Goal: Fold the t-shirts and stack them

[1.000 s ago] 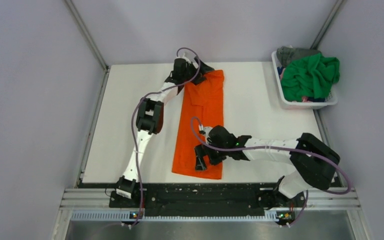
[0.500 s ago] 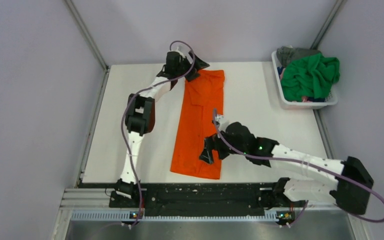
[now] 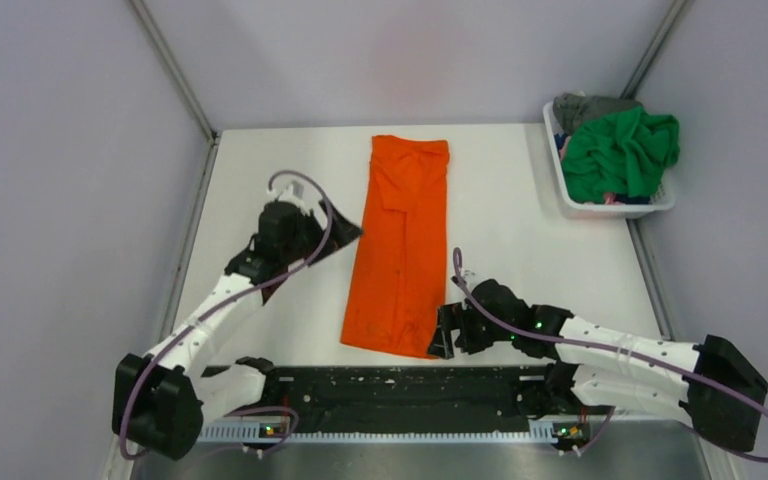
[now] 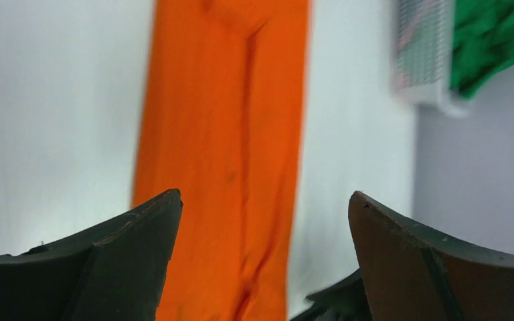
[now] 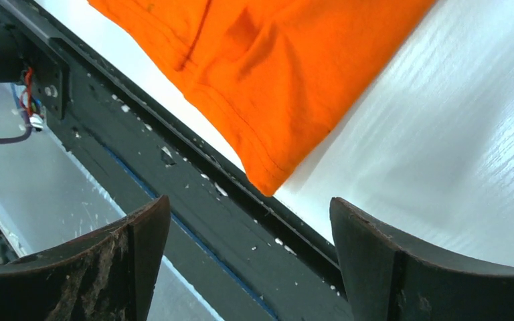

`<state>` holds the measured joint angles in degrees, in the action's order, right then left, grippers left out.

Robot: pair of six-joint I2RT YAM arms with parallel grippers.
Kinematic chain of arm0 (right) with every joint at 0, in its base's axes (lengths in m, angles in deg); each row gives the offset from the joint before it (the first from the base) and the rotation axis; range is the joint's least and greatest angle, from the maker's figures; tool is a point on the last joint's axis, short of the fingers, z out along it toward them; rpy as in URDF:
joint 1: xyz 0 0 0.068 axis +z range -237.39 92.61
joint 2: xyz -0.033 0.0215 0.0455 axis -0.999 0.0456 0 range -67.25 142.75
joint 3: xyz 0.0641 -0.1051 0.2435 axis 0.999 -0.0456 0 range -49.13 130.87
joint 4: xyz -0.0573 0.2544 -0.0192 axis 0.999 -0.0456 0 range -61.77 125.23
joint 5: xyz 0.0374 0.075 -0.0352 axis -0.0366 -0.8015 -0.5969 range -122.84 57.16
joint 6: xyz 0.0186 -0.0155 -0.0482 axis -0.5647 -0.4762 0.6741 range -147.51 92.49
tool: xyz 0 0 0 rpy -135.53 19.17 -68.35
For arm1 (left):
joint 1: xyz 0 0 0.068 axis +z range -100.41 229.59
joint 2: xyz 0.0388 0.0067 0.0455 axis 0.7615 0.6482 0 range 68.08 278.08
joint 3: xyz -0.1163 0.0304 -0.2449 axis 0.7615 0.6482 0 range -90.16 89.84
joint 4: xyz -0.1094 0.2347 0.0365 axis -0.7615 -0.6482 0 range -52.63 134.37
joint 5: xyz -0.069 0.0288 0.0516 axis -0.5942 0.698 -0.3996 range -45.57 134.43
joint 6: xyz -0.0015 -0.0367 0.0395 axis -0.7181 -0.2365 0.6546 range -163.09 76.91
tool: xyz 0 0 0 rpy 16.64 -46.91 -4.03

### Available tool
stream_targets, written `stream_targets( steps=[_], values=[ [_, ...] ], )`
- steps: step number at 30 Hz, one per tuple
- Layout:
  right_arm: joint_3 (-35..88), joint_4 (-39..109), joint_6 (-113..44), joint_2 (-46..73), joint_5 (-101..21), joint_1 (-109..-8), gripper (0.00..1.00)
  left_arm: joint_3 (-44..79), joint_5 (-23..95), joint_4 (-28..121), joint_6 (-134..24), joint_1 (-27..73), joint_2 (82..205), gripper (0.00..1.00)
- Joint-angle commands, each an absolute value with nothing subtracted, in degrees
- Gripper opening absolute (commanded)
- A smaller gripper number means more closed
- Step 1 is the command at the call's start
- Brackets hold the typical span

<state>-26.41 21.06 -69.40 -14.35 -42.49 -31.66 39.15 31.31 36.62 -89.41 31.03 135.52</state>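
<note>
White surface (image 3: 520, 220): orange t-shirt (image 3: 400, 240) in narrow strip. Left tool (image 4: 264, 200), right tool (image 5: 249, 200) spread wide, empty. Next, probably: pinch near hem, fold over.

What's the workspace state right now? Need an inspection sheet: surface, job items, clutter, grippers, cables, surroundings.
Surface: white table, orange shirt lying flat on it.
Job's things: orange shirt folded into a long strip, mid-table; green shirt and grey shirt heaped in the basket at the far right corner.
Clutter: nothing seen.
Grippers: left gripper open, left of the strip, apart; right gripper open, at the strip's near right corner.
Cables: purple cable looping off each arm, none seen caught.
Surroundings: grey walls; black rail along the near edge.
</note>
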Motion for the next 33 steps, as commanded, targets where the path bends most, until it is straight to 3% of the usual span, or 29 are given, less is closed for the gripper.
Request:
stream_targets(
  steps=[1, 7, 13, 18, 24, 27, 33],
  values=[
    [-26.9, 25.3, -72.1, -11.6, -44.4, -31.2, 0.84, 58.0, 35.5, 26.8, -93.1, 28.0, 125.2, 0.99],
    [-26.2, 28.8, -72.0, -5.1, -44.8, -31.2, 0.66, 72.8, 32.1, 23.1, -101.2, 23.6, 108.9, 0.92],
    [-26.8, 29.5, -73.2, -2.7, -44.5, -31.2, 0.57, 74.5, 32.3, 20.0, -100.0, 23.2, 108.9, 0.79],
    [-27.9, 30.4, -74.7, -3.0, -43.4, -31.2, 0.48, 74.2, 29.7, 23.6, -98.7, 22.9, 116.0, 0.52],
    [-28.8, 31.3, -76.1, -2.0, -43.8, -31.2, 0.43, 73.8, 28.1, 23.2, -98.2, 21.7, 119.8, 0.26],
    [-30.1, 33.7, -77.2, -1.7, -44.8, -31.1, 0.39, 75.6, 27.6, 22.9, -99.4, 21.0, 118.3, 0.00],
    [-31.2, 34.3, -78.2, -2.6, -46.4, -31.1, 0.07, 78.3, 27.2, 20.8, -102.3, 20.3, 112.0, 0.00]
  ],
)
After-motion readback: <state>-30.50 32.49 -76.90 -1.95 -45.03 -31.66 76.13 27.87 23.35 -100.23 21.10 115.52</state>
